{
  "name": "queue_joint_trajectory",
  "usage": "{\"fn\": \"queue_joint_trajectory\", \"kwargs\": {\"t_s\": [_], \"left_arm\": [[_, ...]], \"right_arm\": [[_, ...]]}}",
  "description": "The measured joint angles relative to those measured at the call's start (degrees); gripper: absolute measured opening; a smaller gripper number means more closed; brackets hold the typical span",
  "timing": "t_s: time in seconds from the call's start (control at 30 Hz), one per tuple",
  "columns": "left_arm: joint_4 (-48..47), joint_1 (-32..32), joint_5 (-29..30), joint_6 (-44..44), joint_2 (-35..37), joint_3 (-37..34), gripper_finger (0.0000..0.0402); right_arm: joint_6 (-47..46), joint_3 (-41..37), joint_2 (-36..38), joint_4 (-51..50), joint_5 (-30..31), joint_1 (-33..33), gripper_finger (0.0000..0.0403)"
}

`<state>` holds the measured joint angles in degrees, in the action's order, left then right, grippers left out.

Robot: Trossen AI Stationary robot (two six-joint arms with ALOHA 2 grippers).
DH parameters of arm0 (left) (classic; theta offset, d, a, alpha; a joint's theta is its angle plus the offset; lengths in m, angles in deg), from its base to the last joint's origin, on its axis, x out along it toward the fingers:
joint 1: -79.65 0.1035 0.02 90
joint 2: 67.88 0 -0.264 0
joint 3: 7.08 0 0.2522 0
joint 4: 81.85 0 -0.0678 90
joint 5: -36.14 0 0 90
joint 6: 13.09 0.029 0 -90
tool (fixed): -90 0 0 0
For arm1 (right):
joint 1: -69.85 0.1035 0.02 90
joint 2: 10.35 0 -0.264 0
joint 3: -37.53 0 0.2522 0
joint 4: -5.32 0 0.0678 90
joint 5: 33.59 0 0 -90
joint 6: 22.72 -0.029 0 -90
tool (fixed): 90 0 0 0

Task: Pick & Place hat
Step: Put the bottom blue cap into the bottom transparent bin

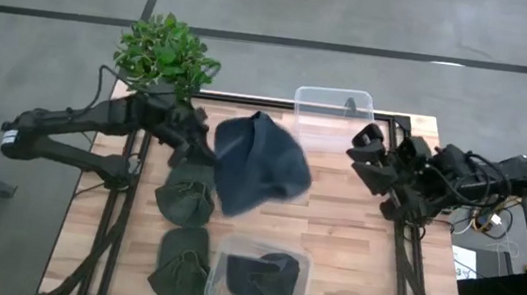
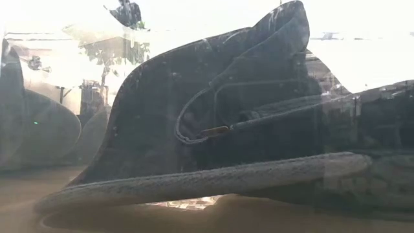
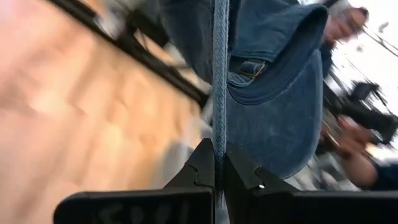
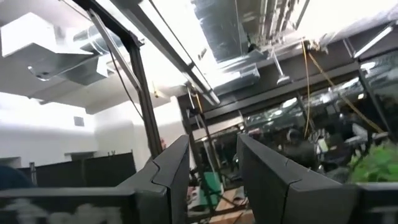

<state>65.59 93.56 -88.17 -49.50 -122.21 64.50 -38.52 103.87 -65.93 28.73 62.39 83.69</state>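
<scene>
A blue denim hat (image 1: 260,162) hangs over the middle of the wooden table (image 1: 353,239), with my left gripper (image 1: 209,151) shut on its left side. In the left wrist view the hat (image 3: 280,93) spreads out beyond the fingers, its brim edge-on. My right gripper (image 1: 372,153) is at the table's right, beside a clear bin (image 1: 334,106). It is open and tipped upward, with nothing between its fingers (image 4: 168,174). My left gripper pinches the edge of the blue hat's brim (image 3: 219,124) between its two fingers. The fingers come about level from the table's left, and the brim runs straight out from between them. The hat is lifted clear of the table and droops toward the right.
Two green hats (image 1: 185,198) (image 1: 181,263) lie on the table's near left. A clear bin (image 1: 262,280) at the near middle holds a dark hat, which fills the low view (image 2: 213,129). A potted plant (image 1: 162,53) stands at the far left corner.
</scene>
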Motion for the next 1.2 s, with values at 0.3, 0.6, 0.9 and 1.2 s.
{"fn": "queue_joint_trajectory", "kwargs": {"t_s": [0.3, 0.6, 0.9, 1.2], "left_arm": [[-2.46, -8.67, -2.63, -1.80, -5.20, 0.21, 0.0007], [-2.25, -19.94, 2.79, -2.61, -12.14, 3.47, 0.0007], [-2.63, -23.77, 11.39, 2.32, -18.98, 4.50, 0.0012], [-4.82, -26.88, 9.49, 7.55, -24.26, 6.56, 0.0007]], "right_arm": [[-0.18, -0.11, -0.63, -1.88, 5.01, 0.00, 0.0127], [-0.14, -0.11, -2.96, -1.88, 6.21, 0.02, 0.0127], [-2.26, -0.11, -5.41, -1.86, 6.16, 0.02, 0.0127], [-2.19, -0.11, -5.26, -1.84, 6.16, 0.02, 0.0127]]}}
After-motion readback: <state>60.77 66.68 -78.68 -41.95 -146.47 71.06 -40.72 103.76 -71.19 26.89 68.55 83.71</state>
